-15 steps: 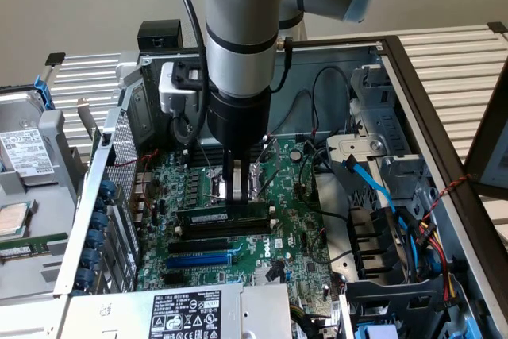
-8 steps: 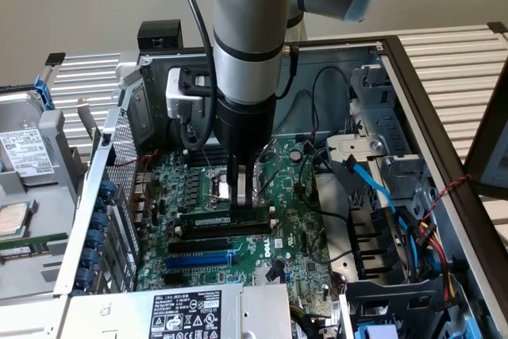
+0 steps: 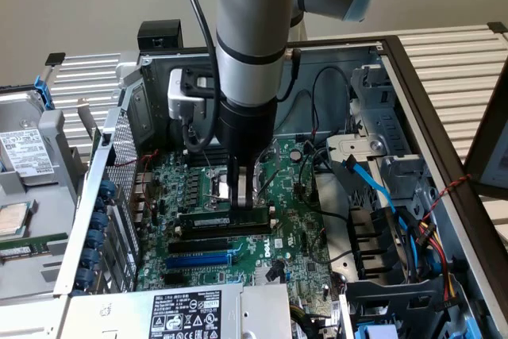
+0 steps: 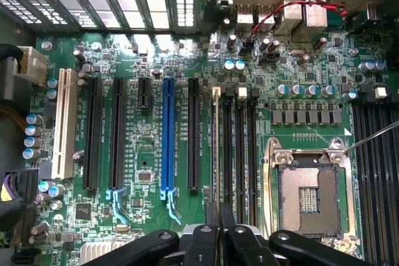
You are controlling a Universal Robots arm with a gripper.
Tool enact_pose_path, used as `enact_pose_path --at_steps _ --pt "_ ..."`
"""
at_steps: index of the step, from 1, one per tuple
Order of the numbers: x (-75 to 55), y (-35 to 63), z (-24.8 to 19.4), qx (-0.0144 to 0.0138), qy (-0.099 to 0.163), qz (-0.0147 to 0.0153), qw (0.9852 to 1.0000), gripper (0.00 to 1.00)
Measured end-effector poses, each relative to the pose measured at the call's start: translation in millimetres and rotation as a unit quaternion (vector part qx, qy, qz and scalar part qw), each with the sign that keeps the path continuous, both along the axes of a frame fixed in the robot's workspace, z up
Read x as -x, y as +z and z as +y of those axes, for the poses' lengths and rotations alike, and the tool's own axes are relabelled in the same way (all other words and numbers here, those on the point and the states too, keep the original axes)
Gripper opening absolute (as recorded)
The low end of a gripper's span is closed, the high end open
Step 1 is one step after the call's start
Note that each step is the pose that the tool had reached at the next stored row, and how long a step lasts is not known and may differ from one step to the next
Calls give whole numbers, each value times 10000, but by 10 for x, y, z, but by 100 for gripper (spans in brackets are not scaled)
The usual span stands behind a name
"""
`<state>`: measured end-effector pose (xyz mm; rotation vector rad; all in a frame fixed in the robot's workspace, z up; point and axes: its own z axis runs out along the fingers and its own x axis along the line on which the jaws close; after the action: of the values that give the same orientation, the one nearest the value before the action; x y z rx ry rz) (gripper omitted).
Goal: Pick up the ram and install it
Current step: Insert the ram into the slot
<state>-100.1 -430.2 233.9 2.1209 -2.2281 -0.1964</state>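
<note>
Where the arm reaches into the open computer case (image 3: 413, 101), you see the tool (image 3: 244, 200) closed narrowly on the ram (image 3: 202, 217), gripping it off-centre, toward its right end in the exterior view. The ram stands on edge along a black memory slot (image 4: 228, 154) of the motherboard (image 3: 305, 236), between the blue slot (image 3: 198, 260) and the processor socket (image 4: 308, 194).

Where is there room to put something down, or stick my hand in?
Free: the white slatted tabletop on the exterior view's right, beyond the computer case's dark rim, and a smaller strip on that view's left past the hard drive. Crowded: inside the case, where the gripper grips the ram and cables tangle.
</note>
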Motion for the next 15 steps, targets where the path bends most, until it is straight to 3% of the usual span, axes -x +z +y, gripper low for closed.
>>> enact_pose_path --at_steps 3,8,15 --pt "-10 -8 -1 -8 3 10 10000 13" --pt "-12 -16 0 -48 3 89 9999 13" --pt "-34 -16 -3 -49 3 94 9999 13"
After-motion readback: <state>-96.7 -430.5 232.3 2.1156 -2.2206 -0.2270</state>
